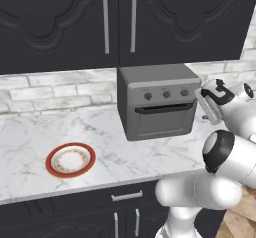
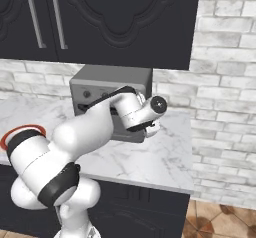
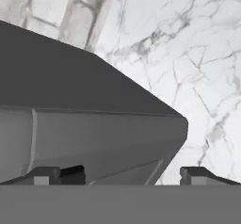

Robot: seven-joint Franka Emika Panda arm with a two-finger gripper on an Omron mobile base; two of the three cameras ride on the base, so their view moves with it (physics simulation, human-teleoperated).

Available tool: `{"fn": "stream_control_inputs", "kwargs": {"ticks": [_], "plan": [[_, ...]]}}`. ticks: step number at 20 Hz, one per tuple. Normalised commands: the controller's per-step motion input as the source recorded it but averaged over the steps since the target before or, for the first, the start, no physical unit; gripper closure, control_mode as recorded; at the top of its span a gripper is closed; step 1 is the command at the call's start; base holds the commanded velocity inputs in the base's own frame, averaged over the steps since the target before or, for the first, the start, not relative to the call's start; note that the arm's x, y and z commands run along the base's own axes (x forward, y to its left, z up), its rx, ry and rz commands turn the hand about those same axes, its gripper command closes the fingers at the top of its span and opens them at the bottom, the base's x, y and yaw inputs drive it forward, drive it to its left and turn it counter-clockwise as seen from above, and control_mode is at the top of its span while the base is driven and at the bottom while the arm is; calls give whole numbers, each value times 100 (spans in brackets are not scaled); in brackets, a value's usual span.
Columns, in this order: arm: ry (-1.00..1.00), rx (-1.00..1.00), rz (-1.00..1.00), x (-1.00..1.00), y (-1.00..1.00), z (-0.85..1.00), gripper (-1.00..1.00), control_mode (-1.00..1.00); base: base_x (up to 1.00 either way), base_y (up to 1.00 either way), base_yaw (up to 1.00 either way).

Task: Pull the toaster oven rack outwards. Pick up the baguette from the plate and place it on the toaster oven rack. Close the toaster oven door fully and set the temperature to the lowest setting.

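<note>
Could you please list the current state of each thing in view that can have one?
toaster oven door: shut, upright against the oven front.
toaster oven: closed, standing on the counter against the brick wall.
plate: empty, flat on the counter left of the oven.
gripper: open, holding nothing, beside the oven's right side.
upper cabinet doors: closed.

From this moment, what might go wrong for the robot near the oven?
1. The open gripper sits close against the toaster oven, beside its right front corner; a sideways move might bump or shift it.
2. The door looks shut, so reaching for the knobs from this side could miss or turn the wrong one.
3. The plate looks empty, so the bread's place cannot be checked here.
</note>
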Motion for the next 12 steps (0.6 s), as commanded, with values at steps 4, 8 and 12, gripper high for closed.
{"fn": "stream_control_inputs", "kwargs": {"ticks": [4,8,12], "plan": [[0,0,1,35,-2,-24,-100,-100,0,0,0],[-1,0,0,-44,-13,7,-100,-100,0,0,0],[-10,0,0,-60,-12,44,-100,-100,0,0,0]]}}
